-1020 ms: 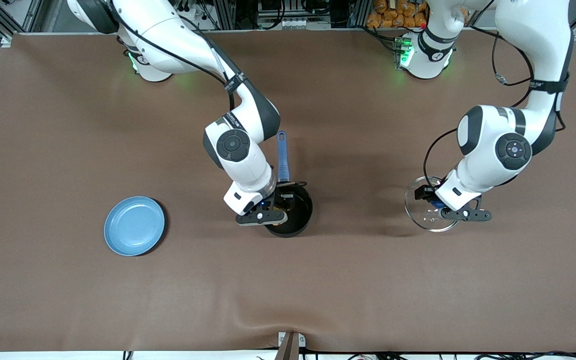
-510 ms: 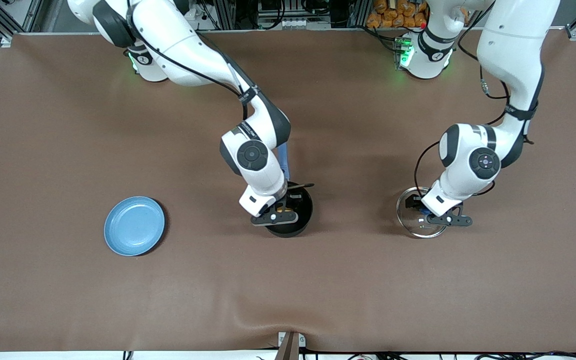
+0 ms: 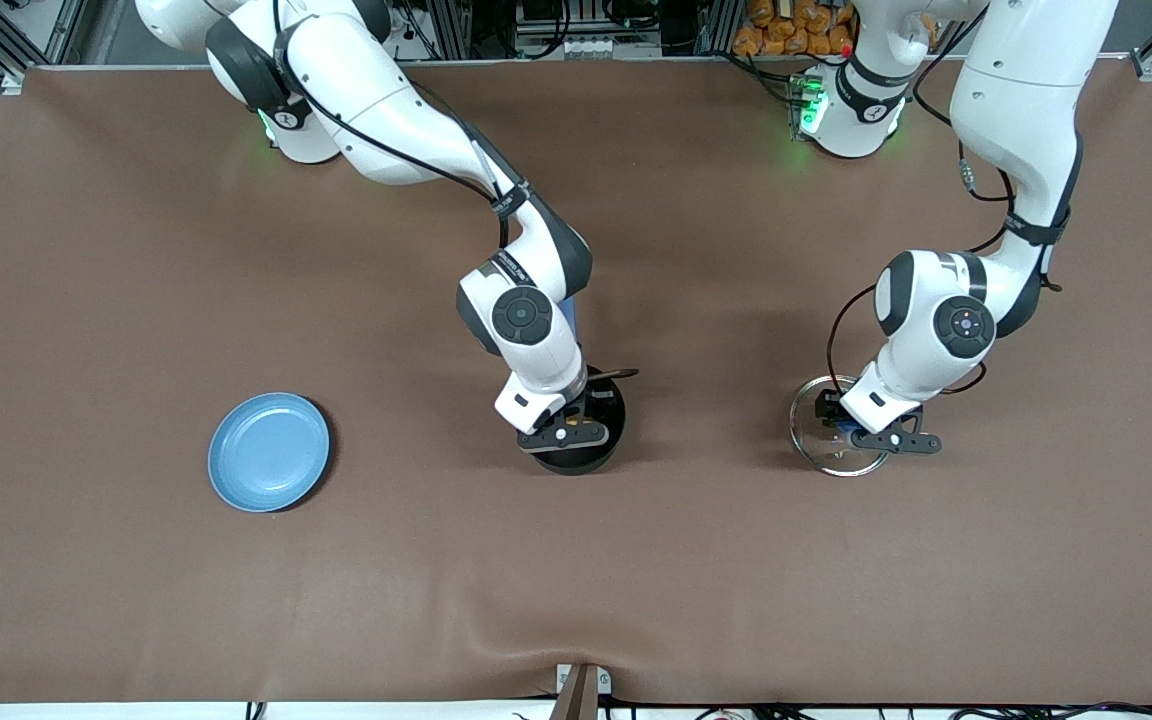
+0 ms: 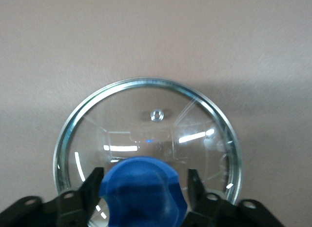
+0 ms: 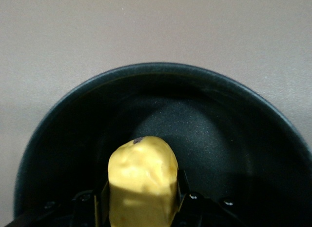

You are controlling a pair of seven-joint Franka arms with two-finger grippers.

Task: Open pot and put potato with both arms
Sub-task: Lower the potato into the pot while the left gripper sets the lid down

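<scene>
The black pot (image 3: 596, 455) stands mid-table with no lid on it. Only a bit of its blue handle (image 3: 574, 322) shows past the right arm. My right gripper (image 3: 581, 410) is shut on the yellow potato (image 5: 142, 178) and holds it low inside the pot (image 5: 234, 139). The glass lid (image 3: 816, 448) is down at the table, toward the left arm's end. My left gripper (image 3: 841, 420) is opening around the lid's blue knob (image 4: 144, 188). The lid's steel rim (image 4: 146, 81) shows only in part in the left wrist view.
A flat light-blue plate (image 3: 269, 451) lies on the brown table cover toward the right arm's end. Orange items (image 3: 796, 25) sit off the table's edge near the left arm's base. A fold in the cover (image 3: 536, 625) runs near the front edge.
My right gripper has moved over the pot's middle and lowered the potato into it. My left gripper has carried the lid a little toward the pot and down.
</scene>
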